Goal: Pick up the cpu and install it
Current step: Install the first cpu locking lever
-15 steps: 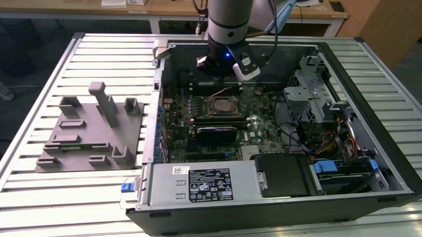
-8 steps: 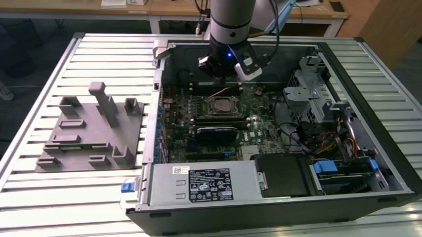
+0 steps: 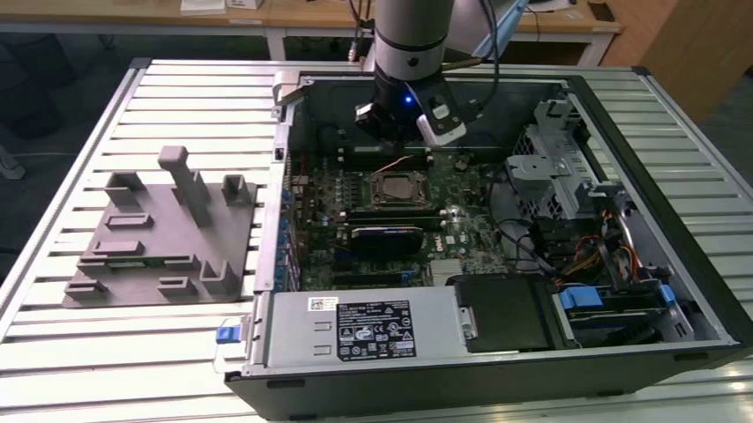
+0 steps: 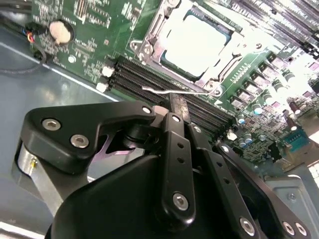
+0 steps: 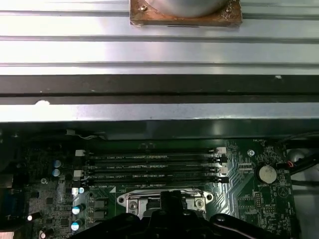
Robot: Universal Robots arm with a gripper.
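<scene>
Here I am, arm (image 3: 410,35) standing close to upright, wrist turned straight down, and my gripper (image 3: 404,141) hanging low beneath it, its black linkage (image 4: 174,149) narrowing towards the tip in the second wrist view.

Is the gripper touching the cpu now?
Apart. In the second wrist view the gripper ends over the memory slots; the socket frame and its wire lever lie between it and the cpu.
</scene>
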